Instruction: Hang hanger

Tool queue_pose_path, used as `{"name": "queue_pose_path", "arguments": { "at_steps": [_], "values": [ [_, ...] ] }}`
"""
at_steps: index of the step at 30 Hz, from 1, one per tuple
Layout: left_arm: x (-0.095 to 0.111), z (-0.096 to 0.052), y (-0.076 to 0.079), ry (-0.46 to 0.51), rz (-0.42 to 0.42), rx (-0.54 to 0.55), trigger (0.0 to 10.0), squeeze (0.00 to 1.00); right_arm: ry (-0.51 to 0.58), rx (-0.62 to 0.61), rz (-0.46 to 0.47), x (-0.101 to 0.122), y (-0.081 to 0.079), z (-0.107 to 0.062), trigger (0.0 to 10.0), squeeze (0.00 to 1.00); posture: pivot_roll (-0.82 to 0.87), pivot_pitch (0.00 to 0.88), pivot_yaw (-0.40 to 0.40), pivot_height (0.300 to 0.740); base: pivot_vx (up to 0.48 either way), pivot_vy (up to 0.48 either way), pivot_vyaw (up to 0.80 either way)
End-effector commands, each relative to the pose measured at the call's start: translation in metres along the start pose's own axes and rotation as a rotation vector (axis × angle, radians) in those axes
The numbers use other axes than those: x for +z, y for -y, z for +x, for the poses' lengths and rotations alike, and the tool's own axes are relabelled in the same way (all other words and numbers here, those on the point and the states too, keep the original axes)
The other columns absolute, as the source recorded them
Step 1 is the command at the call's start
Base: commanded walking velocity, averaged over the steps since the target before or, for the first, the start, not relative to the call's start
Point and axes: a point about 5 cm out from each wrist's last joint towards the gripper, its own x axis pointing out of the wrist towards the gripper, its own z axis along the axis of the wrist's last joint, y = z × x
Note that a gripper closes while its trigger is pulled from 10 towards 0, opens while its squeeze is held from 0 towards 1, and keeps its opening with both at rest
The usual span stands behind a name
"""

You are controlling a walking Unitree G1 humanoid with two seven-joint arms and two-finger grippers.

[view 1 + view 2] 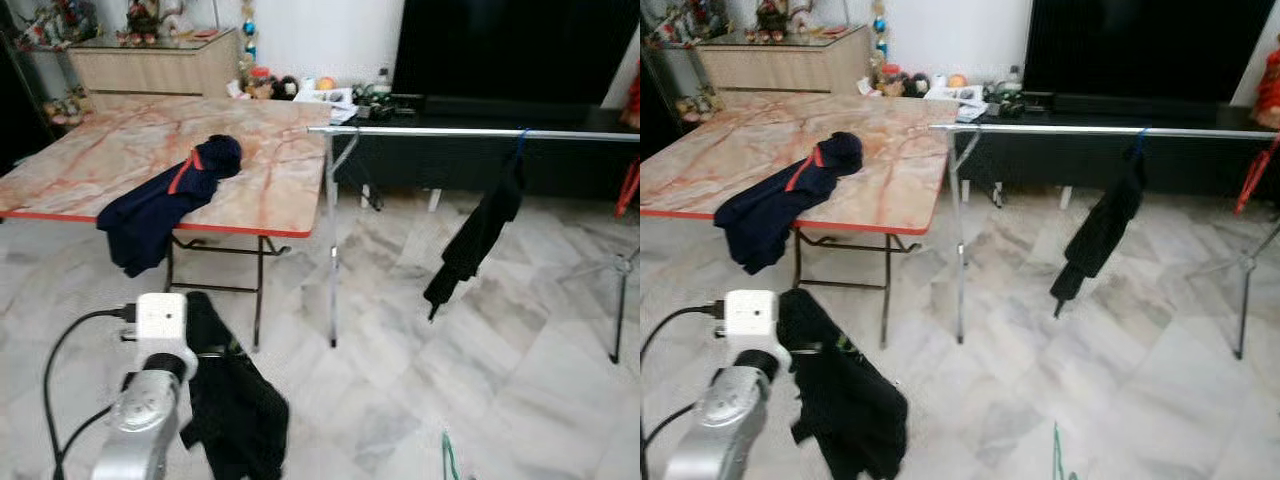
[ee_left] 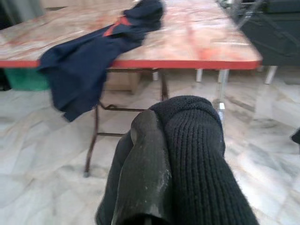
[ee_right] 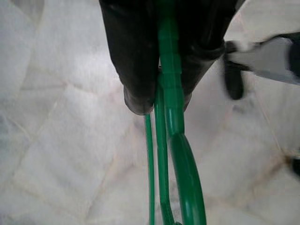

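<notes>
Left gripper (image 2: 154,154): raised low in front of the body, fingers clamped on a black knitted garment (image 1: 232,405) that droops toward the marble floor (image 1: 420,340).
Right gripper (image 3: 157,96): fingers closed on a green hanger (image 3: 171,154), held low over the floor; hanger tip visible at bottom edge of the head views.
Clothes rail (image 1: 480,132): chrome bar ahead to the right, carrying a black garment on a blue hanger (image 1: 478,235).
Tabletop (image 1: 120,150): marble-patterned, red-edged, with a navy jacket with red trim (image 1: 165,200) hanging over its front edge.
Background: dark TV cabinet (image 1: 500,150) behind the rail.
</notes>
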Motion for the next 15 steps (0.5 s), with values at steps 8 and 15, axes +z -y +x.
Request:
{"name": "queue_pose_path", "arguments": {
  "at_steps": [8,15],
  "values": [
    [0.003,-0.008,-0.018,0.01,0.03,0.049,10.0,0.0,-0.009,0.038,-0.02,-0.006,-0.01,-0.001,10.0,0.0,0.29,0.0,-0.018,0.74,0.0,0.397,0.0],
    [0.001,-0.007,-0.017,-0.004,0.035,0.044,10.0,0.0,-0.027,0.047,-0.032,-0.011,-0.014,-0.002,10.0,0.0,0.25,0.0,-0.002,0.74,0.0,0.394,0.0]
  ]
}}
